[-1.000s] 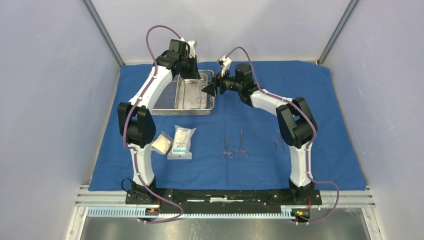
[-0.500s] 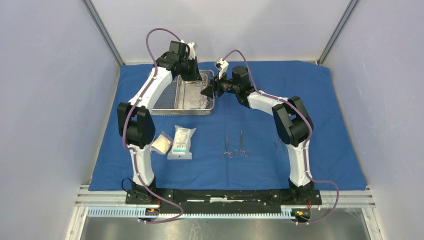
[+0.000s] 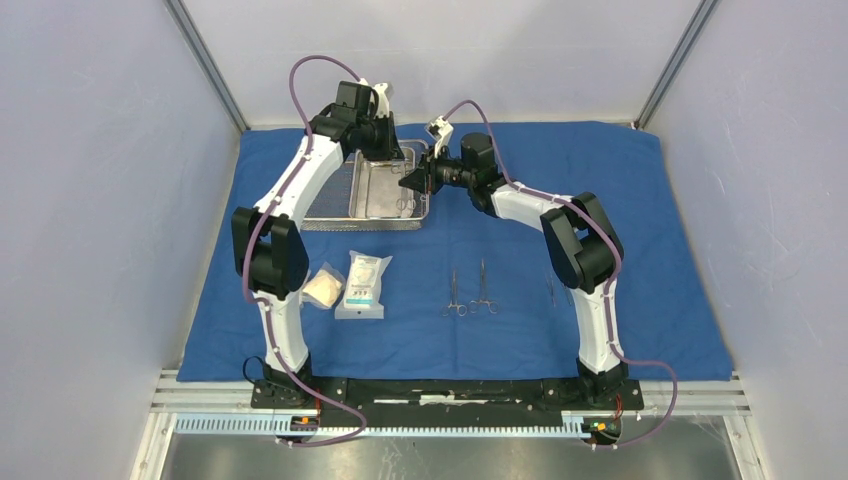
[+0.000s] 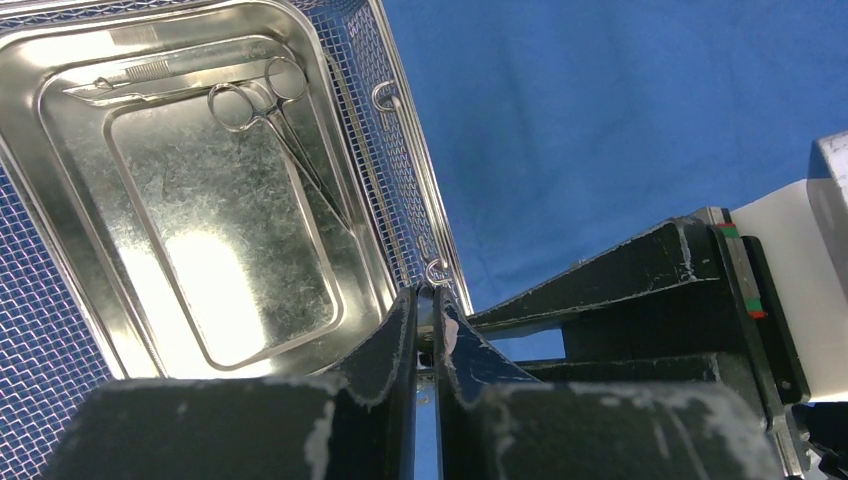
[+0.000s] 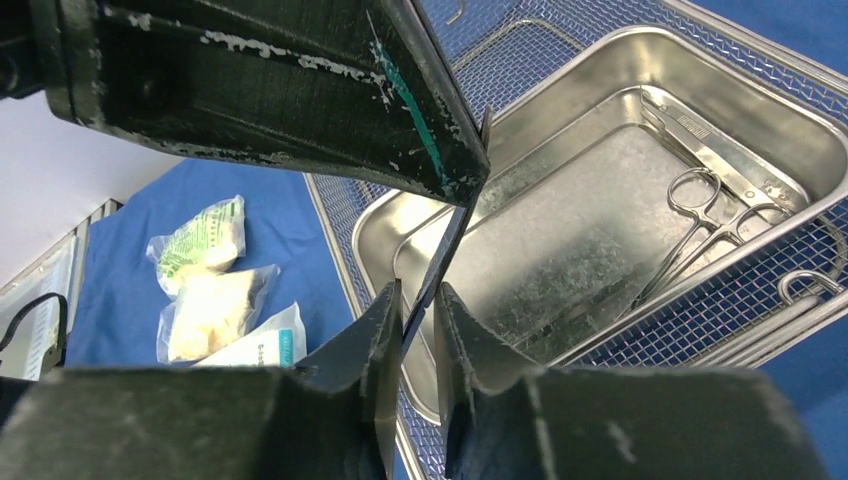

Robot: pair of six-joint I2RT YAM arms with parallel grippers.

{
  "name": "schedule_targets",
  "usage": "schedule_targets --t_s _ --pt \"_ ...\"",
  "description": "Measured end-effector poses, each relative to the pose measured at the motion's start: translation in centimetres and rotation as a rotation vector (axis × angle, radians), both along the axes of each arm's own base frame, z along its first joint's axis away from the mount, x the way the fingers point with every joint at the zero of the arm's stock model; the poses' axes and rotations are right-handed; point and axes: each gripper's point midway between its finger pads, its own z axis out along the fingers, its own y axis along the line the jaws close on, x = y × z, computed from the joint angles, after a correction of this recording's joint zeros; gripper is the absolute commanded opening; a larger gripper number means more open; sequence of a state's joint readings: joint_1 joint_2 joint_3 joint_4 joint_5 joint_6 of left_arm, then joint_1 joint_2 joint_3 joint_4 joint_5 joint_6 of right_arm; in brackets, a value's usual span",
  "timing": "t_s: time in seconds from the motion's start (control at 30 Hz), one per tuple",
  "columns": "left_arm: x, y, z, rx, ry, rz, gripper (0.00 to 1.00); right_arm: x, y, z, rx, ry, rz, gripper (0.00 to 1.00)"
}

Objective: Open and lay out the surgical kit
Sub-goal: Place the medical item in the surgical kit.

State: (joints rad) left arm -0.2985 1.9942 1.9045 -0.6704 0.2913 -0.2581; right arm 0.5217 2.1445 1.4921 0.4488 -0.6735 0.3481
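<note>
The surgical kit lies open on its blue cloth (image 3: pixel 600 170). A steel pan (image 3: pixel 385 192) sits in the wire-mesh basket (image 3: pixel 335 190) at the back. Above the pan's right end, my left gripper (image 3: pixel 393 150) is shut on a slim flat steel instrument (image 5: pixel 447 245). My right gripper (image 5: pixel 415 305) faces it with the instrument's lower end between its jaws, which stand narrowly apart. A gap shows beside the blade. Scissor-like forceps (image 5: pixel 700 220) and another flat tool (image 4: pixel 150 72) lie in the pan (image 4: pixel 200 210).
Two pairs of slim steel instruments lie on the cloth, one in the middle (image 3: pixel 468 292) and one under the right arm (image 3: pixel 555 285). White and green packets (image 3: pixel 360 285) (image 3: pixel 323 287) rest at the front left. Grey walls stand close on both sides.
My right gripper has moved left over the pan's edge towards the left gripper, and its jaws have narrowed around the instrument. The left gripper has held its grip and barely moved.
</note>
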Motion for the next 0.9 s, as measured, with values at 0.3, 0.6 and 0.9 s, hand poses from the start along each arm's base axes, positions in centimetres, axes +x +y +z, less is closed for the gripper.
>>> schedule_targets --t_s 0.3,0.6,0.9 --pt "-0.1 0.0 0.0 0.000 -0.001 0.000 0.03 0.8 -0.6 -0.6 0.010 0.050 -0.043 0.00" --pt "-0.1 0.1 0.2 0.001 -0.009 -0.003 0.55 0.6 -0.4 -0.6 0.014 0.059 -0.042 0.00" --pt "-0.6 1.7 5.0 -0.040 -0.121 -0.035 0.83 -0.9 -1.3 0.1 0.029 0.098 -0.036 0.00"
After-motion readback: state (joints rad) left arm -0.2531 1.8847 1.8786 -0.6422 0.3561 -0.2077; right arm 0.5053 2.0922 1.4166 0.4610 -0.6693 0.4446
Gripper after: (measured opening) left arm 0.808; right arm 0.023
